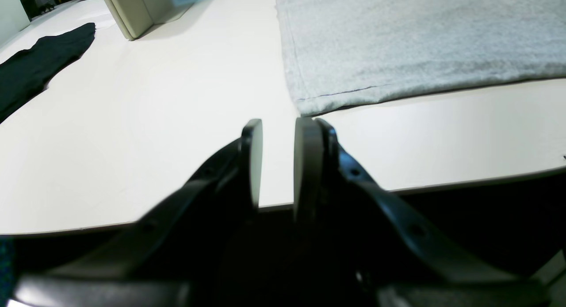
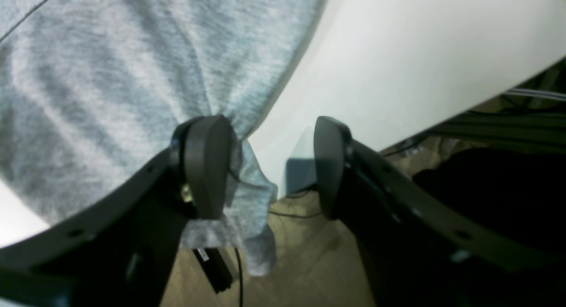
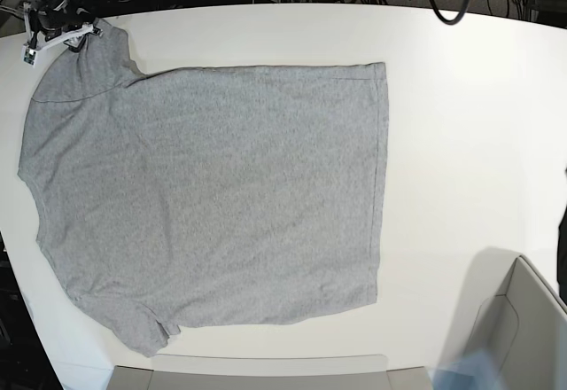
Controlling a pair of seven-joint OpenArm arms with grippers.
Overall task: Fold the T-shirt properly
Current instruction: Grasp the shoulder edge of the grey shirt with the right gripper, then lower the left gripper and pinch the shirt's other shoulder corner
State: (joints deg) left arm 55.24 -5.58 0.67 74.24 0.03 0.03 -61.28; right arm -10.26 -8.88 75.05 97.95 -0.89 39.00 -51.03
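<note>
The heather-grey T-shirt [image 3: 213, 195] lies flat on the white table [image 3: 461, 124], its neck toward the left and its bottom hem toward the right. My right gripper [image 2: 267, 165] is at the table's far left corner [image 3: 55, 28], at the upper sleeve. It is partly open. A fold of sleeve cloth [image 2: 252, 196] hangs off the table edge against the inner face of one finger [image 2: 205, 165]. My left gripper [image 1: 276, 161] hovers over the table's edge, just short of the shirt's hem corner [image 1: 309, 105]. Its pads stand a narrow gap apart with nothing between them.
A beige box [image 1: 132, 10] stands past the hem, seen at the lower right in the base view [image 3: 518, 319]. A black garment [image 1: 35, 68] lies on the table beside it. Cables and dark frame parts [image 2: 508, 121] lie below the table edge.
</note>
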